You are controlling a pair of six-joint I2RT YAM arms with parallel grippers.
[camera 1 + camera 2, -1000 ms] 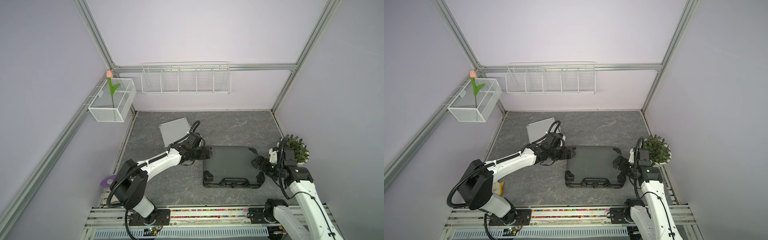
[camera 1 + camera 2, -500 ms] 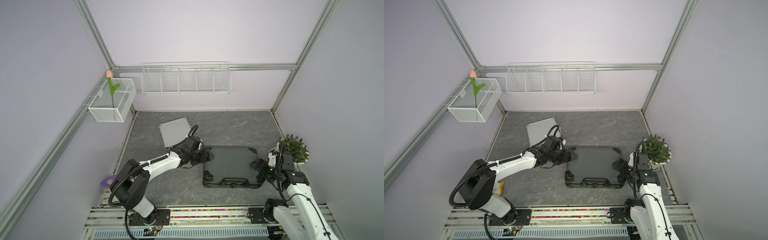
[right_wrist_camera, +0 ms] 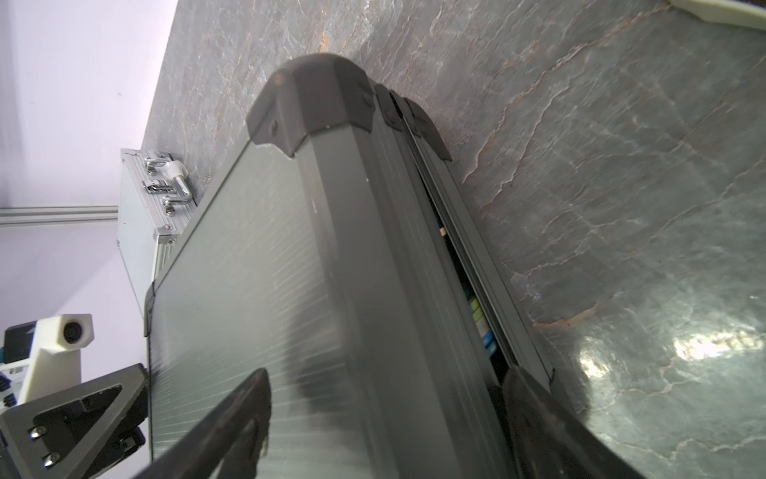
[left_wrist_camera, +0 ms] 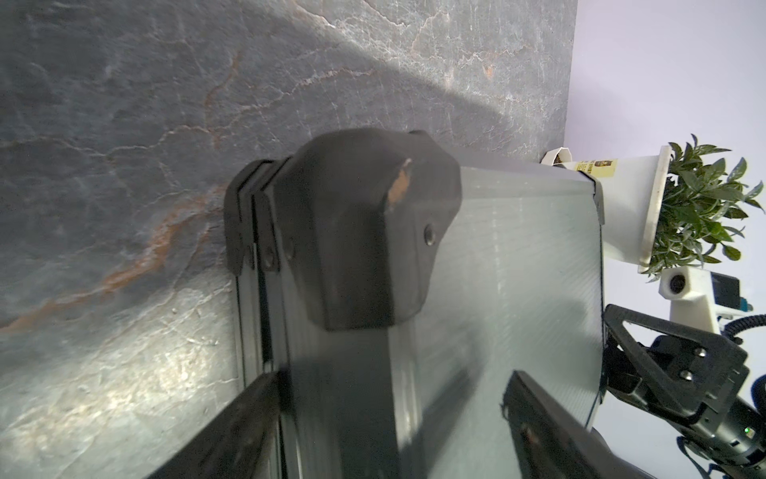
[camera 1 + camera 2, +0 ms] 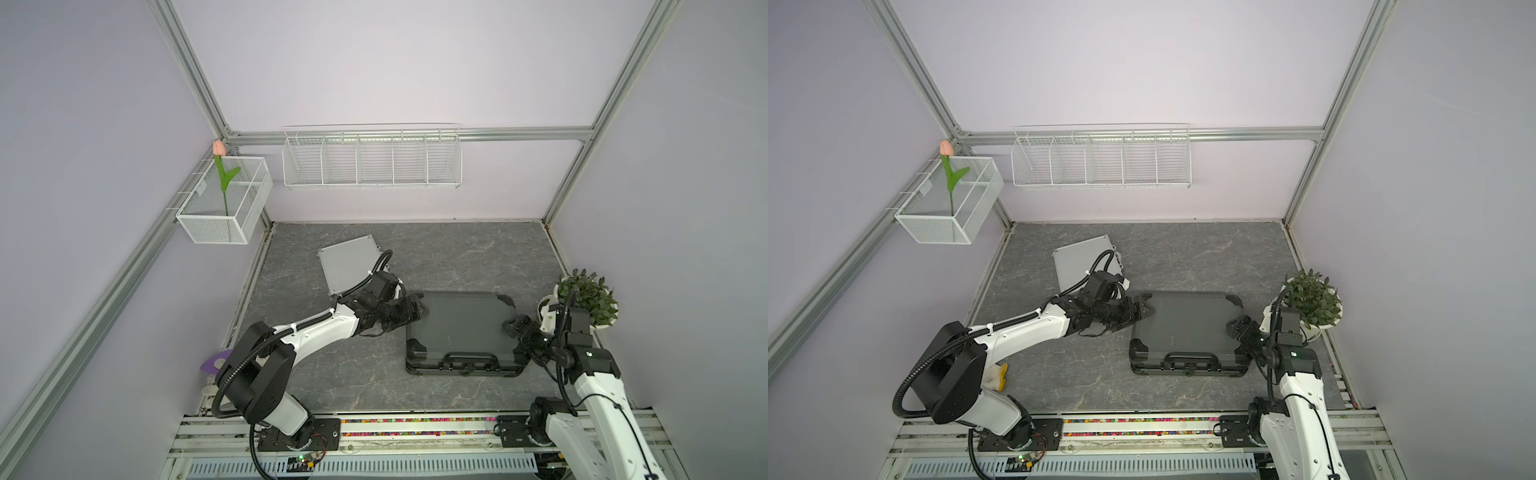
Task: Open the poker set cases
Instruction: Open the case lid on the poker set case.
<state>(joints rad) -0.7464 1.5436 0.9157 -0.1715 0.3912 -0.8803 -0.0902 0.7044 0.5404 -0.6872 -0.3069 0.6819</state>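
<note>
The big dark grey case [image 5: 461, 326] is lying flat on the counter [image 5: 465, 253], right between the two sets of jaws. The left jaws are standing spread wide around one side edge, by a black corner guard [image 4: 364, 224]. The right jaws are standing spread wide around the other side edge, with one finger [image 3: 534, 410] at the crack [image 3: 476, 307] where the lid is sitting a little bit up. The small silver case [image 5: 349, 264] is lying flat behind the left jaws, well away from the right jaws.
</note>
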